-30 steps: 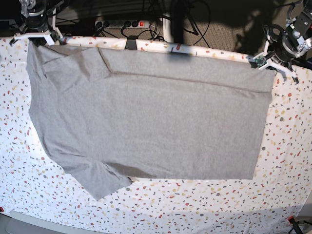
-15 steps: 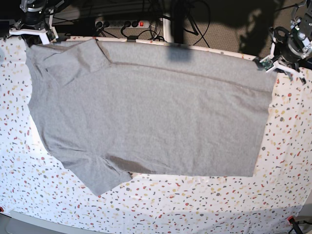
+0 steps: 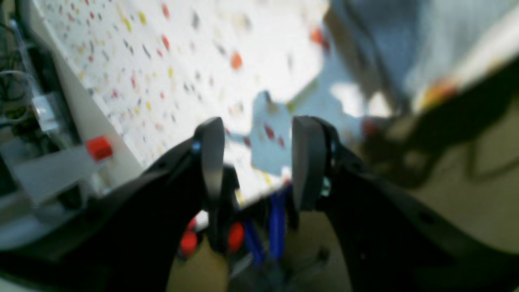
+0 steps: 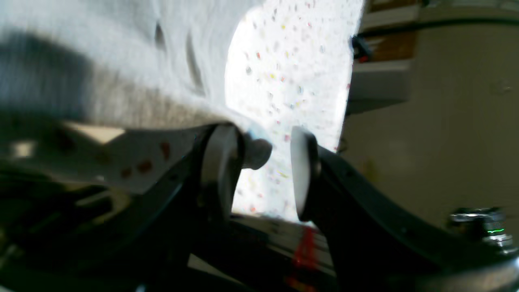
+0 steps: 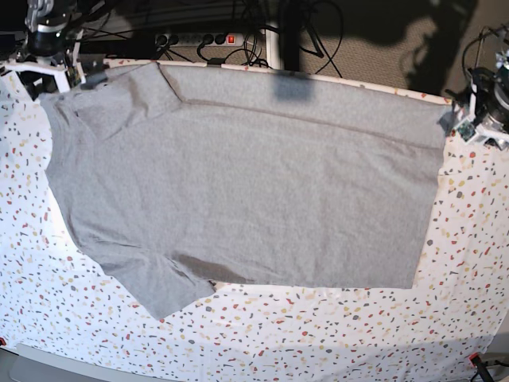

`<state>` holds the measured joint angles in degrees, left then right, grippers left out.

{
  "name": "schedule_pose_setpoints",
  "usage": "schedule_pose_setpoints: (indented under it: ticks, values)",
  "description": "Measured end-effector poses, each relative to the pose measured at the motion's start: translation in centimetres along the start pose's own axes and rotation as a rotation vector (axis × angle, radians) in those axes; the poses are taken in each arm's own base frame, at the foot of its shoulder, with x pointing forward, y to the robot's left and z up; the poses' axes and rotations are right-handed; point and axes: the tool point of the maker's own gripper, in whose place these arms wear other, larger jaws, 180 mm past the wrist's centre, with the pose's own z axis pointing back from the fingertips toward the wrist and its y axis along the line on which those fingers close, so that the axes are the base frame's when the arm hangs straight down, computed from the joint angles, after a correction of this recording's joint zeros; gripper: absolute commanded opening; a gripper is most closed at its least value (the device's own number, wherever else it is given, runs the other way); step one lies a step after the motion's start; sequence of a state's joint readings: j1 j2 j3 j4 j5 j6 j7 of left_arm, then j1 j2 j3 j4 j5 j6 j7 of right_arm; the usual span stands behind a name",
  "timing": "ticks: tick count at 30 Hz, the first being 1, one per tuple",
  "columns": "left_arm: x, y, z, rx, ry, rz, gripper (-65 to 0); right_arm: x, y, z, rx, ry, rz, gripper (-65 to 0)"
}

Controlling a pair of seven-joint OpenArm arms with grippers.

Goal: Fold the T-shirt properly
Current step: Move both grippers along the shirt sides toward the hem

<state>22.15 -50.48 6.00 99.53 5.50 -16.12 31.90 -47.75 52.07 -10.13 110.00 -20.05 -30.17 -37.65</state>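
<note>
T-shirt [image 5: 238, 183] flat with its far side folded in, long axis across table; we flank its far corners. Left gripper [image 3: 257, 160] and right gripper [image 4: 263, 174]: both spread, empty.

A speckled white table cover [image 5: 334, 334] and a power strip [image 5: 196, 38] behind it.

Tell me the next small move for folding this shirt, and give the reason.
Probably bring both pincers back in to grip one long edge of the T-shirt. It lies flat with its far side folded in on the speckled table, while the left pincer and right pincer both stand open and empty at the far corners.
</note>
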Motion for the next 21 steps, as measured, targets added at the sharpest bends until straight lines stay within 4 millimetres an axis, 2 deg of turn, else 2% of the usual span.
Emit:
schedule_pose_setpoints:
  ticks: [4,7,9,13,15,18,21]
  values:
    - [5.5,2.1,0.5,-0.011,-0.263,0.183,-38.3,0.6,0.9,-1.9,0.145,0.061,-0.168,-41.4]
    - [8.1,4.7,0.4,0.018,-0.365,0.287,-38.3,3.1,0.8,-3.3,0.218,0.031,-0.256,-41.4]
    - [9.0,6.5,-0.7,0.037,-0.4,0.393,-38.3,5.2,0.7,-4.3,0.267,-0.017,-0.315,-41.4]
    - [9.9,8.4,-3.8,-0.007,-0.462,0.575,-38.3,8.6,0.4,-6.0,0.365,-0.075,-0.415,-41.4]
    - [10.6,9.3,-5.5,-0.042,-0.48,0.656,-38.3,9.9,-0.5,-7.1,0.38,-0.087,-0.478,-41.4]
    - [12.2,11.8,-7.6,-0.058,-0.519,0.779,-38.3,12.1,-2.1,-8.9,0.414,-0.125,-0.55,-41.4]
    - [13.3,14.3,-9.6,-0.06,-0.523,0.881,-38.4,13.2,-3.3,-10.5,0.453,-0.137,-0.619,-41.4]
